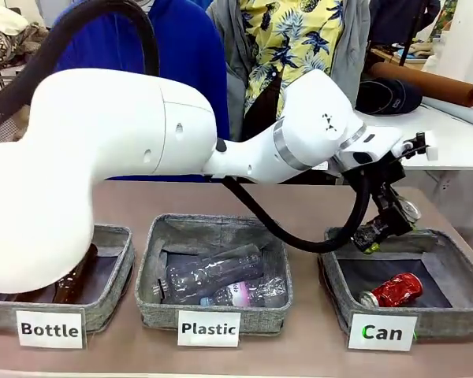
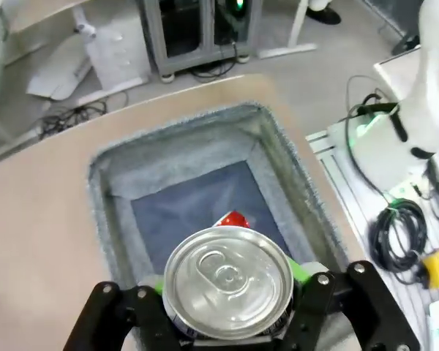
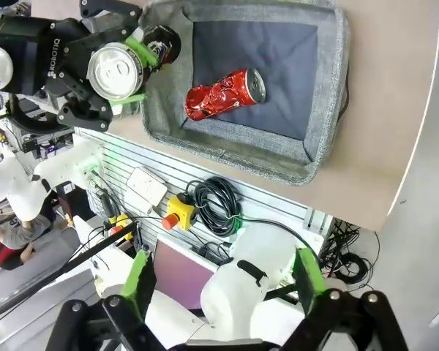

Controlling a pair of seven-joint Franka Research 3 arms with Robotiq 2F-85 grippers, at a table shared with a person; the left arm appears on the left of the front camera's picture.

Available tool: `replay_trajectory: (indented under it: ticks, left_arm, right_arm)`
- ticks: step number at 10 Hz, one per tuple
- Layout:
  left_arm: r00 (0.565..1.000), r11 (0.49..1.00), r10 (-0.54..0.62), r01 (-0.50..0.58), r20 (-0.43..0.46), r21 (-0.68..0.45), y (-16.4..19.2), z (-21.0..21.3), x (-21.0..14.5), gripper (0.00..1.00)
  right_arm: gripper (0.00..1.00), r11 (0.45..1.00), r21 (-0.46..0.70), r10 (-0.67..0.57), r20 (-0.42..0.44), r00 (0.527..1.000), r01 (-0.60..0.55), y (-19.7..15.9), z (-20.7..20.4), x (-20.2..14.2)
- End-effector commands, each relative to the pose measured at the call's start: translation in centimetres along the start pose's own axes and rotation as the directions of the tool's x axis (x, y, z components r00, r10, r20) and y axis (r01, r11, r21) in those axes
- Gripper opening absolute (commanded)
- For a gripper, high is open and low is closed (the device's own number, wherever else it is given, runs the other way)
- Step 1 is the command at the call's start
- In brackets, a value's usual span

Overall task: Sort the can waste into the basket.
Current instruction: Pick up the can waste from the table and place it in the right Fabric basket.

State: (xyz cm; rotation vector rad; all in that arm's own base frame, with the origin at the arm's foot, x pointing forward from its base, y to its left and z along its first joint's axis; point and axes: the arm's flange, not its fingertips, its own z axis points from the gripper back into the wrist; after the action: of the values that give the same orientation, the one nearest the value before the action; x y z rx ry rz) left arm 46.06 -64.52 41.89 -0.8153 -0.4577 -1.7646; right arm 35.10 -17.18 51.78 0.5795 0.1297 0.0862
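Note:
My left gripper (image 1: 388,220) is shut on the slim black can (image 1: 370,235) and holds it in the air over the back left part of the grey "Can" basket (image 1: 449,319). In the left wrist view the can's silver top (image 2: 228,281) sits between the green pads, straight above the basket (image 2: 190,142). The crushed red can (image 1: 394,290) lies on the basket's dark lining, and a bit of it (image 2: 233,219) peeks out past the held can. From high above, my right gripper (image 3: 223,278) is open, looking down on the basket (image 3: 227,150), the red can (image 3: 223,91) and the held can (image 3: 117,69).
Left of the "Can" basket stand the "Plastic" basket (image 1: 154,260) with clear bottles and the "Bottle" basket (image 1: 114,244) with a brown bottle. A person stands at the far side. Cables and a yellow stop button (image 3: 177,212) lie beyond the table edge.

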Motion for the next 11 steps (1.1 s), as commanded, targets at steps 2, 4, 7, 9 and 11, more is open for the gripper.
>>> replay_trajectory:
  ticks: [2,4,7,9,11]
  left_arm:
    - [0.999,0.998,-0.039,0.04,0.026,-0.053,0.6,0.0,2.1,0.91]
    - [0.999,0.998,-0.042,0.044,0.031,-0.046,0.4,0.4,2.0,1.0]
    - [0.998,0.997,-0.05,0.052,0.039,-0.054,0.1,0.3,1.8,1.0]
    - [0.997,0.996,-0.059,0.061,0.04,-0.062,-0.4,0.4,2.0,1.0]
    - [0.997,0.996,-0.05,0.055,0.056,-0.076,-1.1,1.2,1.8,1.0]
  right_arm:
    - [1.0,1.0,-0.013,-0.007,-0.018,1.0,0.007,0.1,0.5,0.1]
    - [1.0,1.0,-0.013,-0.007,-0.018,1.0,0.007,0.1,0.5,0.1]
    - [1.0,1.0,-0.013,-0.007,-0.018,1.0,0.007,0.1,0.5,0.1]
    - [1.0,1.0,-0.013,-0.007,-0.018,1.0,0.007,0.1,0.5,0.1]
    - [1.0,1.0,0.0,-0.001,0.0,1.0,0.001,0.0,0.0,0.0]
